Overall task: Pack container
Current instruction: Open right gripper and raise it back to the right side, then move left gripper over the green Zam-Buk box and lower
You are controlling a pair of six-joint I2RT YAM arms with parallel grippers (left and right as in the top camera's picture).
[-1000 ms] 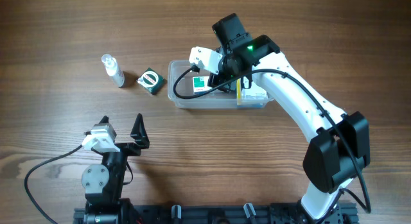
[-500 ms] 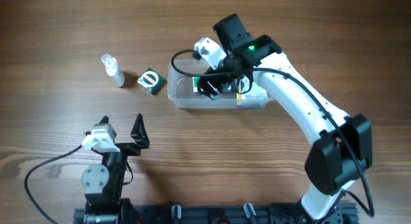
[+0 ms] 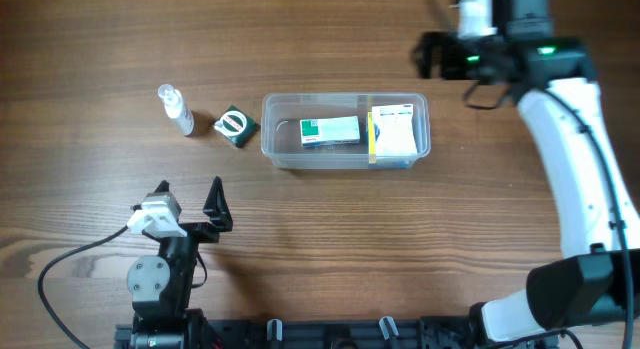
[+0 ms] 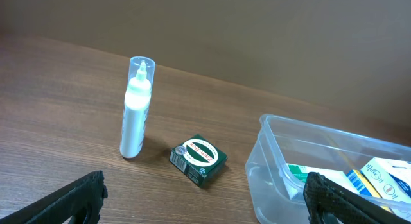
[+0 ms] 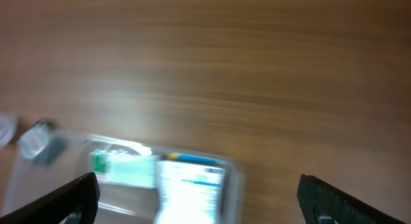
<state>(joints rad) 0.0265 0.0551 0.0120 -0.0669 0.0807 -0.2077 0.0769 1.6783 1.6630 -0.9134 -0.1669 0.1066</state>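
Observation:
The clear container point(image 3: 272, 149) lies mid-table with a green-and-white box point(image 3: 330, 131) and a white box point(image 3: 393, 131) inside it. Both boxes also show in the blurred right wrist view, the green one point(image 5: 122, 169) left of the white one point(image 5: 189, 185). My right gripper point(image 3: 450, 69) hangs open and empty beyond the container's far right corner, and it looks the same point(image 5: 199, 198) in its own view. My left gripper point(image 3: 188, 196) rests open near the front edge with nothing in it. Its own view also has it point(image 4: 205, 208) open, short of the container point(image 4: 270, 166).
A small dark green box point(image 3: 234, 126) lies just left of the container and appears in the left wrist view too point(image 4: 198, 159). A small clear spray bottle point(image 3: 176, 109) is further left; the left wrist view shows this bottle point(image 4: 136, 108) upright.
My right gripper opened, left the green-and-white box in the container, and swung up and away to the far right. The left arm has not moved.

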